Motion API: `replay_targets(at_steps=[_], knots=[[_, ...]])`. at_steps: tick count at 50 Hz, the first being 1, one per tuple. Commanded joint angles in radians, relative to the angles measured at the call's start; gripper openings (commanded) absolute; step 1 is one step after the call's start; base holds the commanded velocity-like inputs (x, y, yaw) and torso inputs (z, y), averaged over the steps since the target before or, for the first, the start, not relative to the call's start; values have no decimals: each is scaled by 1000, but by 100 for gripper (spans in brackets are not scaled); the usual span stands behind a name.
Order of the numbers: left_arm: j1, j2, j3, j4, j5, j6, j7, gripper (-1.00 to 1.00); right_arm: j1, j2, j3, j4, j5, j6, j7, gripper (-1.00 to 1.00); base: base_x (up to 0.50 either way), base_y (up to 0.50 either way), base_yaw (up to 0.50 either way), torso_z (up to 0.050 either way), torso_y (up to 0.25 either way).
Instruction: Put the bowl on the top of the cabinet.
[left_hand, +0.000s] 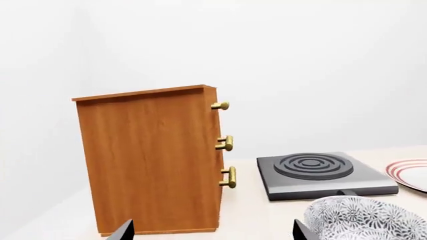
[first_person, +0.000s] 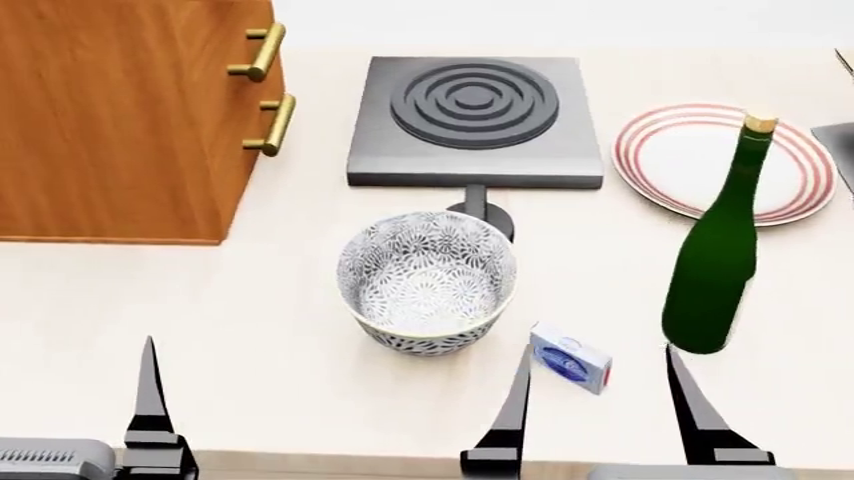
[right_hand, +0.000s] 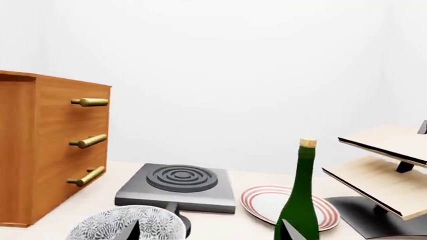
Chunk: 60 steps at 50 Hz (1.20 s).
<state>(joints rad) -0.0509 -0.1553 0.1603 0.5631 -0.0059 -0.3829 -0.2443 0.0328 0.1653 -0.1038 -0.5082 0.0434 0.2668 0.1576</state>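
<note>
Both sets of jaws are standing wide apart and gripping nothing: I am seeing my left gripper (first_person: 327, 400) with one black finger (first_person: 150, 395) low at the near edge, and my right gripper (first_person: 601, 400) spread just as far. The deep round white ceramic bowl with the dense grey-blue floral pattern (first_person: 427, 282) is sitting upright on the pale tabletop (first_person: 267, 320), between the two arms, just in front of the dark grey square hotplate (first_person: 470, 118). The tall orange-brown wood-grain cabinet with brass handles (first_person: 127, 115) is standing off to the left, apart from the bowl. A green glass bottle (first_person: 717, 245) is standing right of the bowl, before the white plate with red rings (first_person: 674, 155).
</note>
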Motion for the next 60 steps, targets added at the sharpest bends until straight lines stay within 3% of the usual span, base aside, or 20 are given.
replay_targets(at_steps=[1, 60], knots=[[2, -7, 4, 1, -11, 4, -9, 100, 0, 9, -10, 8, 1, -11, 9, 100, 0, 254, 0, 0, 0], [11, -44, 31, 20, -40, 8, -54, 100, 0, 46, -54, 35, 4, -46, 61, 100, 0, 327, 0, 0, 0]])
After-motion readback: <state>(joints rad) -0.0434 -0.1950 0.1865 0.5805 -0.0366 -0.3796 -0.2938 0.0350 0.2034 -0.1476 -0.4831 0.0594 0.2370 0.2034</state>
